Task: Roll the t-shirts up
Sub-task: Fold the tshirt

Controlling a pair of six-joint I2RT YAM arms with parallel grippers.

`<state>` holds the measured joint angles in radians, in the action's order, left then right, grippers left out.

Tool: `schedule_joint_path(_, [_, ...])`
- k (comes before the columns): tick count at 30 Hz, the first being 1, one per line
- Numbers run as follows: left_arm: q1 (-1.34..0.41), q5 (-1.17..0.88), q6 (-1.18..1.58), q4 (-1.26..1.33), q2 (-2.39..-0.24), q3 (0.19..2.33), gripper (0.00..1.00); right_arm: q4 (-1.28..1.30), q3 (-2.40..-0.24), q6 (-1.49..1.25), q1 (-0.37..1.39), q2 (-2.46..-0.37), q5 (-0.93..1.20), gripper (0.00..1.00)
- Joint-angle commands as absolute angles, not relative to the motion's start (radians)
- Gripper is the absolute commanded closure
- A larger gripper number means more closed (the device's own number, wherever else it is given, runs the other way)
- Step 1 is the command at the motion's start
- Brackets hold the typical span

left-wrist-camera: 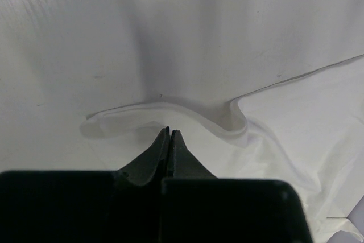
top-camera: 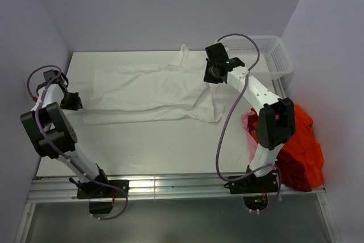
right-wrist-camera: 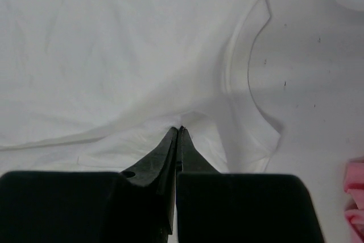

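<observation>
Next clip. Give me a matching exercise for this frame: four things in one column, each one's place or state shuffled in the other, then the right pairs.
Things
1. white cloth t-shirt
2. orange-red cloth t-shirts
3. white plastic mesh basket
4. left gripper

Place or state
A. far right corner of the table
B. shut on the white shirt's left end
C. spread out mid-table
D. heaped at the table's right edge

Pairs: 1-C, 2-D, 3-A, 4-B
</observation>
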<state>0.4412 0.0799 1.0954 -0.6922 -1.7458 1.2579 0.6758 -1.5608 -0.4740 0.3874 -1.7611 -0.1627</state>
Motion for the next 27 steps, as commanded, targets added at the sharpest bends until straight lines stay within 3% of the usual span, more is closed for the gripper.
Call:
schedule_joint_path(1, [0.439, 0.058, 1.115, -0.658, -1.756, 1.289, 0.99, 0.634, -1.609, -0.472, 0.376, -1.792, -0.17, 1.0])
schedule_joint_path(15, [0.439, 0.008, 1.128, -0.64, -1.836, 1.345, 0.96, 0.644, -1.782, -0.5, 0.327, -1.986, -0.138, 1.0])
schedule_joint_path(17, [0.44, -0.047, 1.1, -0.603, -1.851, 1.35, 0.82, 0.634, -1.789, -0.509, 0.313, -2.0, -0.12, 1.0])
schedule_joint_path(18, [0.44, -0.052, 1.097, -0.597, -1.853, 1.345, 0.74, 0.63, -1.79, -0.514, 0.308, -2.008, -0.109, 0.94])
schedule_joint_path(19, [0.439, -0.051, 1.098, -0.591, -1.852, 1.341, 0.57, 0.624, -1.792, -0.521, 0.304, -2.02, -0.103, 0.92])
schedule_joint_path(20, [0.439, -0.057, 1.095, -0.569, -1.848, 1.327, 0.54, 0.621, -1.789, -0.525, 0.301, -2.025, -0.098, 0.91])
schedule_joint_path(21, [0.44, -0.054, 1.097, -0.568, -1.844, 1.321, 0.43, 0.617, -1.79, -0.534, 0.292, -2.031, -0.097, 0.87])
schedule_joint_path(23, [0.44, -0.06, 1.094, -0.555, -1.829, 1.31, 0.32, 0.606, -1.786, -0.549, 0.281, -2.043, -0.078, 0.83])
schedule_joint_path(24, [0.439, -0.06, 1.094, -0.563, -1.825, 1.312, 0.24, 0.604, -1.786, -0.558, 0.269, -2.043, -0.08, 0.68])
schedule_joint_path(27, [0.44, -0.06, 1.082, -0.578, -1.804, 1.324, 0.19, 0.591, -1.763, -0.586, 0.255, -2.026, -0.084, 0.46])
